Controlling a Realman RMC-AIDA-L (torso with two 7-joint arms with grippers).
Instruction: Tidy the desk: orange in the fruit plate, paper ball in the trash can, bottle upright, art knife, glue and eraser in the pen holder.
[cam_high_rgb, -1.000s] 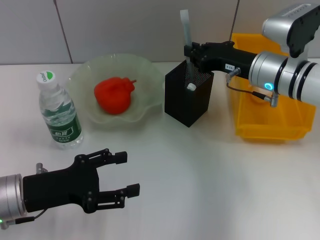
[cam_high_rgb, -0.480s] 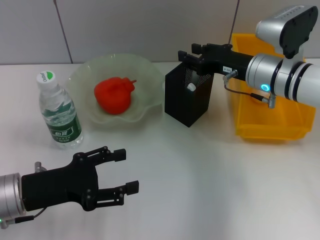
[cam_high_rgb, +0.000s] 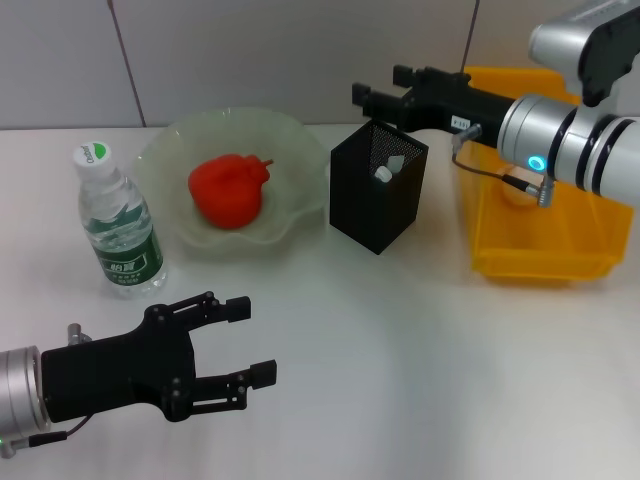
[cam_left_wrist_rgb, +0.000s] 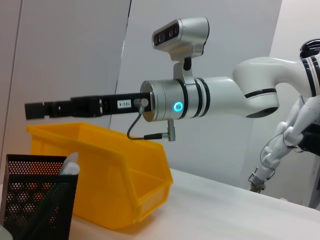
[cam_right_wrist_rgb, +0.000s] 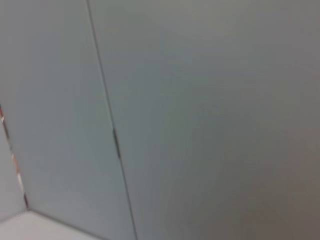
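One orange (cam_high_rgb: 228, 190) in one fruit plate (cam_high_rgb: 290, 140), one upright bottle (cam_high_rgb: 118, 228), one pen holder (cam_high_rgb: 377, 198), right pincer (cam_high_rgb: 362, 95) above it, holding nothing, grip unclear, left pincer (cam_high_rgb: 245, 343) low, wide open.

We see a plain white worktop (cam_high_rgb: 420, 380), evenly lit and softly reflective. Behind it stands a pale grey panelled wall (cam_high_rgb: 250, 50) with thin dark vertical seams (cam_right_wrist_rgb: 116, 145) between its panels.
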